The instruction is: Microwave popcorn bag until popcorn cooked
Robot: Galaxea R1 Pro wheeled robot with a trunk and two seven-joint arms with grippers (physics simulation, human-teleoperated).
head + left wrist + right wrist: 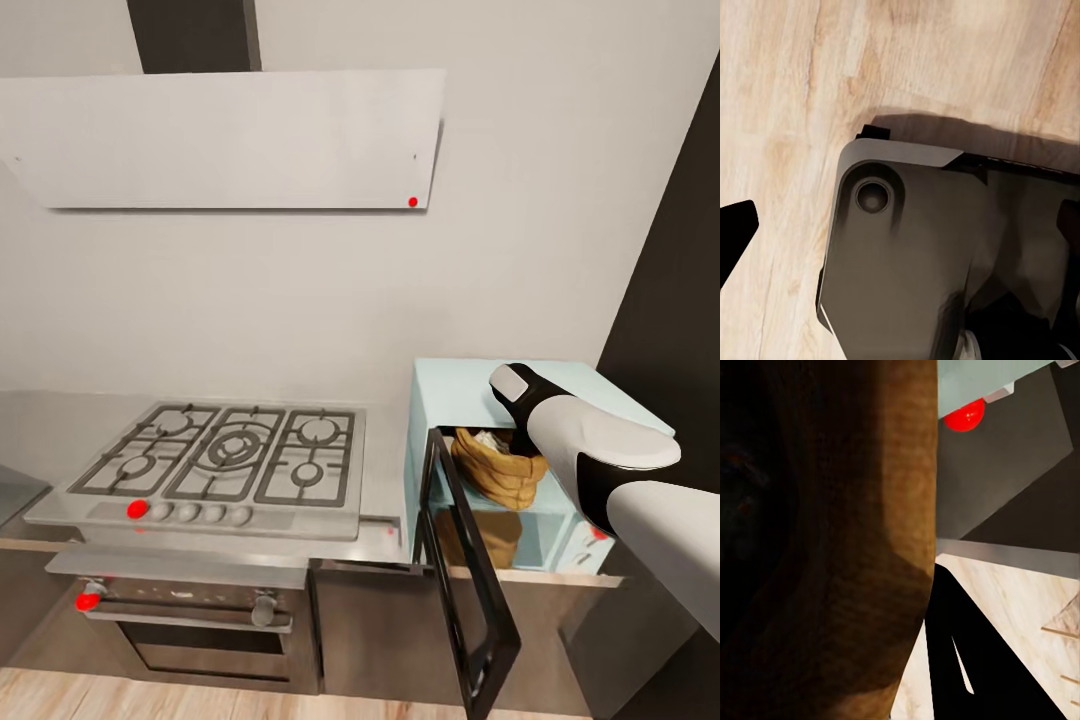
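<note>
The pale-blue microwave (pixel 452 392) stands on the countertop (pixel 385 540) with its dark glass door (pixel 470 590) swung open. The tan popcorn bag (pixel 498 468) is inside the cavity near the opening, with pale popcorn (pixel 488 440) in its mouth. My right arm (pixel 600 450) reaches into the opening and hides the hand. In the right wrist view my right gripper (pixel 900 660) is closed on the burlap (pixel 847 547). One black finger (pixel 971 660) lies against the sack and the other is hidden. My left gripper (pixel 900 225) hangs open over the wood floor (pixel 802 90).
A raised steel gas hob (pixel 225 455) with black grates sits left of the microwave, above a steel oven (pixel 190 625). A grey hood (pixel 230 140) hangs on the wall. A dark tall cabinet (pixel 680 300) stands at the right. My own base (pixel 907 262) is below the left hand.
</note>
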